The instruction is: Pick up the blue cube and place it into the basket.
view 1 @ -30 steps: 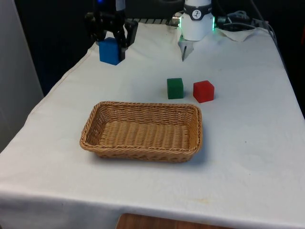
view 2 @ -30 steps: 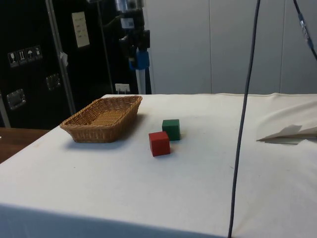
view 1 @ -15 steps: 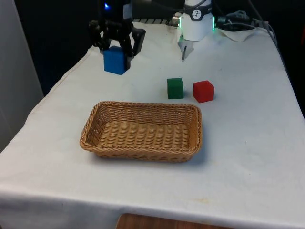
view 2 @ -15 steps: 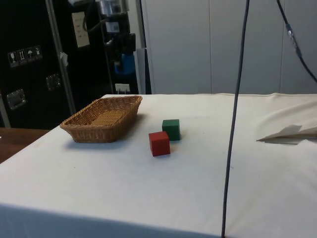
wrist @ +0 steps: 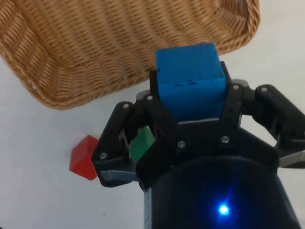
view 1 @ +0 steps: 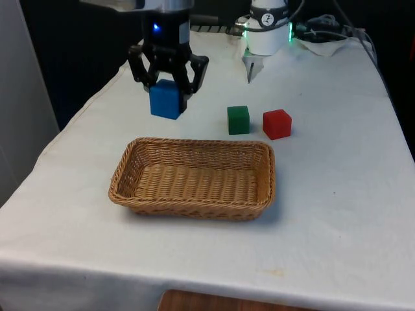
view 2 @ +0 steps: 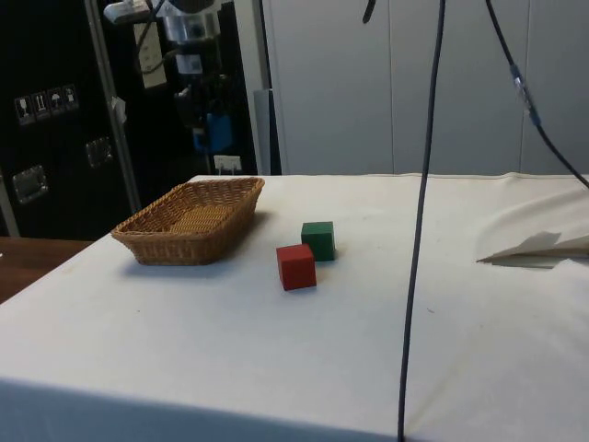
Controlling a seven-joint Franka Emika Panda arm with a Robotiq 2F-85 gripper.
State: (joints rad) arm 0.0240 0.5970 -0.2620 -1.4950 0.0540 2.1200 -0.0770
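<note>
My black gripper [view 1: 166, 97] is shut on the blue cube [view 1: 165, 99] and holds it in the air just beyond the far edge of the wicker basket [view 1: 192, 179]. From the side the blue cube [view 2: 216, 132] hangs well above the basket [view 2: 191, 219], near its far end. In the wrist view the blue cube [wrist: 189, 81] sits clamped between the two fingers, with the basket's rim [wrist: 119, 57] right below it.
A green cube [view 1: 238, 120] and a red cube [view 1: 277, 124] stand side by side on the white cloth, behind the basket towards the front view's right. A black cable [view 2: 419, 212] hangs down in the side view.
The gripper has carried the blue cube from the table's far left corner towards the basket, coming nearer to the front camera and slightly lower.
</note>
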